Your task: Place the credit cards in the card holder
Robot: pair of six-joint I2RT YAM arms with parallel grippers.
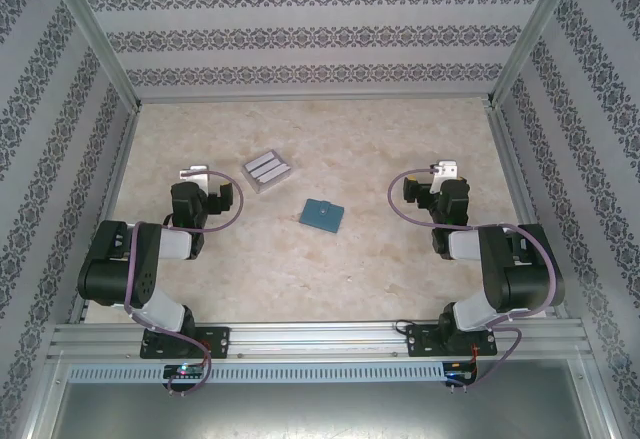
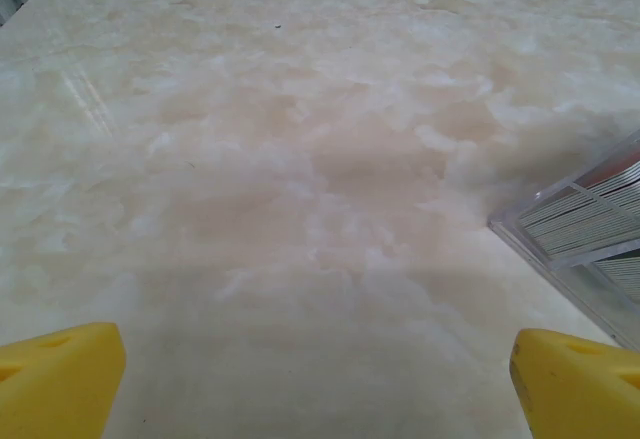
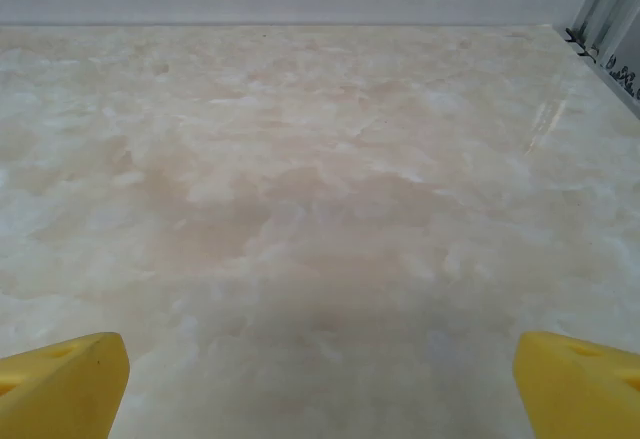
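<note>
Left tool (image 1: 195, 172) and right tool (image 1: 445, 170) both gape wide, empty. Small teal-blue folding card holder (image 1: 321, 216) lies on the beige desk (image 1: 380, 269) between them, touching neither; pale thin credit cards (image 1: 270, 167) sit in the clear plastic stand (image 2: 530, 227) near the left tool.

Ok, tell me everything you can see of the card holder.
The card holder is a small teal-blue rectangle lying flat, slightly skewed, near the middle of the table. It looks folded shut; its material is too small to tell. Nothing touches it; the clear stand lies apart, beyond it to the left.
</note>
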